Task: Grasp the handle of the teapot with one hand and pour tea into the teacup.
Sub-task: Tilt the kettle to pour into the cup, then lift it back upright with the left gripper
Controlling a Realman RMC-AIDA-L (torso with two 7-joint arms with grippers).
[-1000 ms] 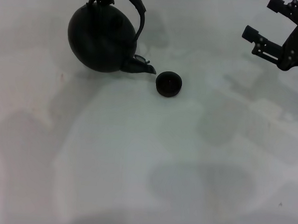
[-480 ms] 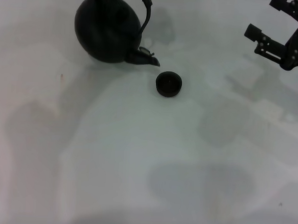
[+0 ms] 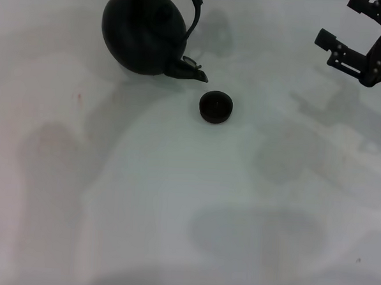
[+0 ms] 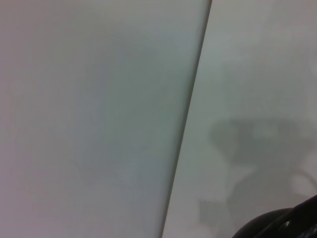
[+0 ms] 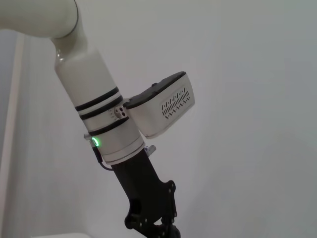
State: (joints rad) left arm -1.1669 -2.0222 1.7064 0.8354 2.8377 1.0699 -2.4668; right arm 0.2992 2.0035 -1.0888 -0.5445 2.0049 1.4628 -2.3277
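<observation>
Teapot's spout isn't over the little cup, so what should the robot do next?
Probably move the teapot a little toward the teacup, then tip. The spout stops short of the cup, on its far left side. The left gripper is at the handle.

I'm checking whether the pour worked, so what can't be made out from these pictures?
- Left pincer: cut off by the head view's top edge and the right wrist view's bottom edge; its hold on the handle is unseen.
- Teacup: interior too dark and small to show any tea.
- Teapot: top cropped in the head view; only a dark sliver in the left wrist view.
- Right pincer: partly cropped at the head view's right edge.
</observation>
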